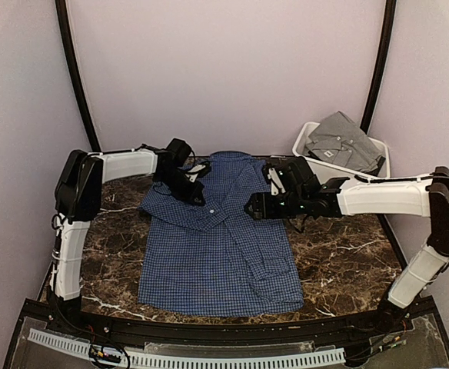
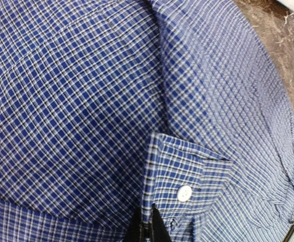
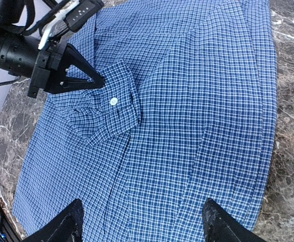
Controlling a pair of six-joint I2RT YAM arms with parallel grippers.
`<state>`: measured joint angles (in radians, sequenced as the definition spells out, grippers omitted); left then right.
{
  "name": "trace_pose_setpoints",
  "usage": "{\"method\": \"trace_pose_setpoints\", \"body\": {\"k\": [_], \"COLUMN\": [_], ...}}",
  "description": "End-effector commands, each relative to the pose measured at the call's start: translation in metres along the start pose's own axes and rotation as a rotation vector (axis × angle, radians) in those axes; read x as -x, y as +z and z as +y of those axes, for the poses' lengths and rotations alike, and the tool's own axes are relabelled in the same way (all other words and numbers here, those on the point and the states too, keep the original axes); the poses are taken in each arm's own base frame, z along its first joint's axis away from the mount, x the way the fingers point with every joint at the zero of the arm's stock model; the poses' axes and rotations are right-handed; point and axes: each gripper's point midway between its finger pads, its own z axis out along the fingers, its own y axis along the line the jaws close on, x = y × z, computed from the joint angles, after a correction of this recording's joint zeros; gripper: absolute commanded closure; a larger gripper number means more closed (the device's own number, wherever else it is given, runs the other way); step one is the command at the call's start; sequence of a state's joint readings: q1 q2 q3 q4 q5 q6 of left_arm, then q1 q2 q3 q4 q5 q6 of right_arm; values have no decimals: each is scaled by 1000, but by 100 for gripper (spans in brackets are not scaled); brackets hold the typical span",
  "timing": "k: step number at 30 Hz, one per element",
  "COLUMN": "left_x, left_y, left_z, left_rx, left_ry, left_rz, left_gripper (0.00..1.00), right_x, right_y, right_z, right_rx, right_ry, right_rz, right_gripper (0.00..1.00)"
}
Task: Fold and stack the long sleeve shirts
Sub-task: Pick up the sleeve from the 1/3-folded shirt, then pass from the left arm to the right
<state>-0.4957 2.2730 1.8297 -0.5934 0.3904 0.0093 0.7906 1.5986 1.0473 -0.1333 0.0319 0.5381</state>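
The navy-blue check shirt (image 1: 217, 246) lies flat on the marble table, collar at the far end. Its left sleeve is folded across the chest. My left gripper (image 1: 199, 197) is shut on the edge of that sleeve's cuff (image 2: 187, 176), beside the white button (image 2: 184, 193); the right wrist view shows this grip (image 3: 97, 81) too. My right gripper (image 1: 253, 206) hovers open and empty over the shirt's middle, its fingertips (image 3: 72, 222) wide apart above the cloth. The grey shirt (image 1: 346, 140) lies folded in the bin.
A white plastic bin (image 1: 307, 146) stands at the back right corner, against the wall. Dark marble table top (image 1: 340, 246) shows on both sides of the shirt. A black rail (image 1: 209, 330) runs along the near edge.
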Motion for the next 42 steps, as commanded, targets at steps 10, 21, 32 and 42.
{"method": "trace_pose_setpoints", "body": {"k": [10, 21, 32, 42], "left_x": [17, 0, -13, -12], "left_y": [-106, -125, -126, -133], "left_z": [-72, -105, -124, -123], "left_rx": [-116, -161, -231, -194], "left_ry": [130, 241, 290, 295], "left_rz": [-299, -354, -321, -346], "left_gripper": [100, 100, 100, 100], "right_x": [62, 73, 78, 78], "right_y": [15, 22, 31, 34], "right_z": [70, 90, 96, 103], "right_rx": [321, 447, 456, 492], "right_ry": [-8, -50, -277, -290], "right_rz": [-107, -124, -190, -169], "right_gripper": [23, 20, 18, 19]}}
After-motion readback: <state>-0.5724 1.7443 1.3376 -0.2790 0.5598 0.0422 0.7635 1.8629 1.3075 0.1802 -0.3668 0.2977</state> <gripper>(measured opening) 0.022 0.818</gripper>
